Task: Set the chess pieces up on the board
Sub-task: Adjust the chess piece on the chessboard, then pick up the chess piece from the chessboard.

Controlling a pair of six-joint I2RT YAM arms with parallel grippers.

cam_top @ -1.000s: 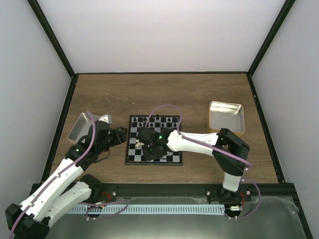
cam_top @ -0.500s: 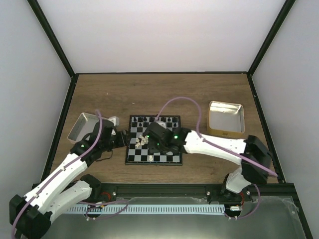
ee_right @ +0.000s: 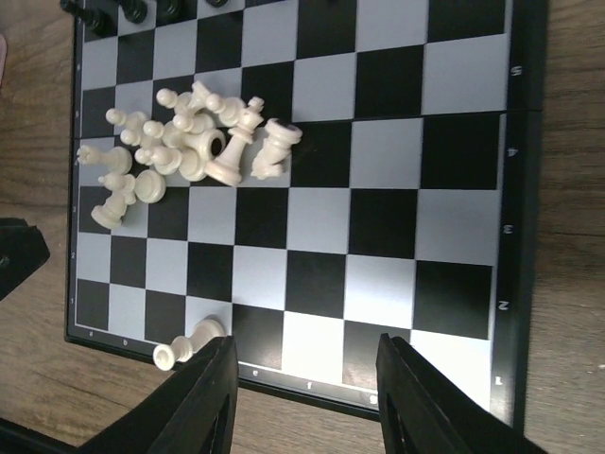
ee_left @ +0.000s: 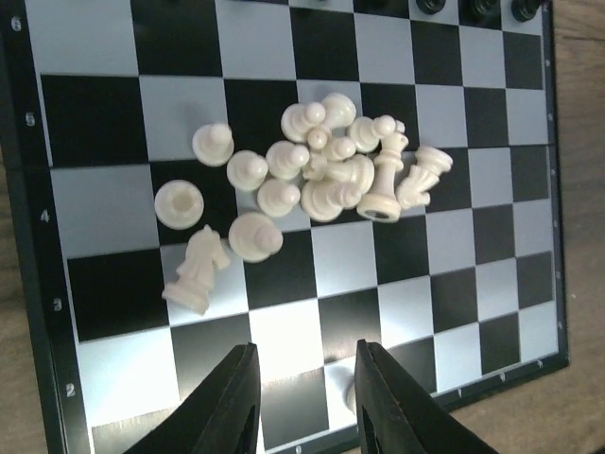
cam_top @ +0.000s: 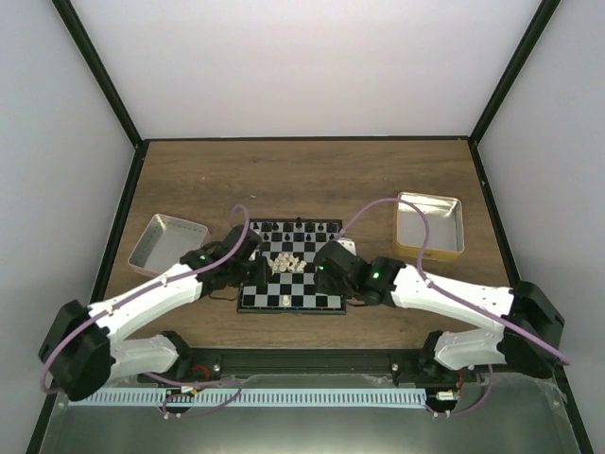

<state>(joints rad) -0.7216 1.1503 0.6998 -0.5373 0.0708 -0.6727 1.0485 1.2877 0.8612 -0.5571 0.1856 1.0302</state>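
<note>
The board lies at the table's middle. A heap of cream-white chess pieces lies tumbled on its middle-left squares. It shows in the left wrist view and in the right wrist view. Black pieces line the far row. One tall white piece sits alone at the near edge. A white knight lies on its side. My left gripper is open and empty over the near-left squares. My right gripper is open and empty over the near-right edge of the board.
A silver tin tray sits left of the board. A gold-rimmed square tin sits at the right. Black frame posts and white walls enclose the wooden table. The left arm's black tip shows beside the board's left edge.
My right gripper drew back from the board's left half to its right side, uncovering the white heap. My left gripper moved right from beside the board to over its near-left squares.
</note>
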